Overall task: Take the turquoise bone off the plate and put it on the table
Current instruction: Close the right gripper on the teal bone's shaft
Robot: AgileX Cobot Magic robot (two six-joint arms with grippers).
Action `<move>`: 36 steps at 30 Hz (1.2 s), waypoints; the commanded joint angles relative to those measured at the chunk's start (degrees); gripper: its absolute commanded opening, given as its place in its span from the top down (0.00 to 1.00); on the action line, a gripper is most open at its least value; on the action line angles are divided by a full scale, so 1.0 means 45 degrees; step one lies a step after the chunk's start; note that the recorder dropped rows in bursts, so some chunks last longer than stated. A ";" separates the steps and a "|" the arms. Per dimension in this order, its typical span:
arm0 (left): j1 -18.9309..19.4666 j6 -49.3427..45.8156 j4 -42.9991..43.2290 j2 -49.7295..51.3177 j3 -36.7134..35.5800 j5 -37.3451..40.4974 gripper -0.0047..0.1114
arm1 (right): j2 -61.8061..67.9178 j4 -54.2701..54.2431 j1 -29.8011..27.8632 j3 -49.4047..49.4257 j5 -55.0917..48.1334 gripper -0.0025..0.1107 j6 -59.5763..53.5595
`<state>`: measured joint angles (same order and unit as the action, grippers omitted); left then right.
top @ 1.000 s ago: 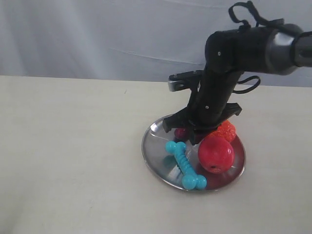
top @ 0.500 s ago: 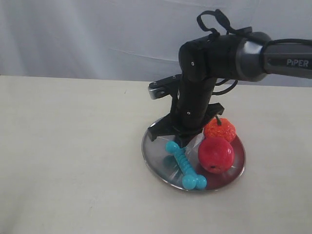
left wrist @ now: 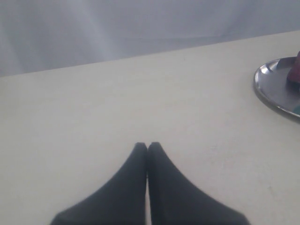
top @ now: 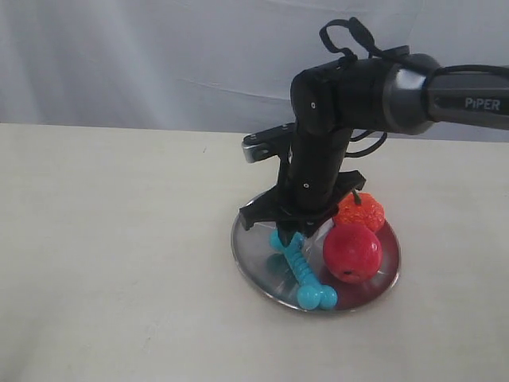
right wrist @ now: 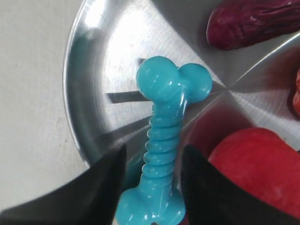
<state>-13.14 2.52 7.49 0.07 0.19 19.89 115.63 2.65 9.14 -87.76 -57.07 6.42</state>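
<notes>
Right pincer (right wrist: 151, 161) is spread open w/ a finger each side of the ribbed shaft of the turquoise bone (right wrist: 161, 138), prob bc that's the slimmest bit to pinch. Bone lies on the plate (right wrist: 93, 56) beside the red fruit (right wrist: 253, 164), not lifted yet. Left pincer (left wrist: 147, 149) is clenched on nothing over the table (left wrist: 93, 103), out of the way.

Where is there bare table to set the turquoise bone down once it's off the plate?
The widest bare table lies left of the plate; a narrower strip runs along its camera-side rim. The plate itself is crowded: the turquoise bone, red apple and orange fruit sit close together by the right gripper.
</notes>
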 commanded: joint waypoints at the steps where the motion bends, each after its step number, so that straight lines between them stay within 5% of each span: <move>1: -0.0030 0.0005 0.0012 -0.0017 -0.0042 -0.0010 0.96 | 0.0021 -0.0165 -0.0031 -0.0079 -0.0128 0.48 0.0280; 36: -0.0030 0.0005 0.0012 -0.0017 -0.0042 -0.0010 0.96 | 0.1049 -0.0246 -0.0031 -0.0029 0.0179 0.48 0.0514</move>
<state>-13.14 2.52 7.49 0.07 0.19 19.89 120.35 1.18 9.14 -87.76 -56.70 8.60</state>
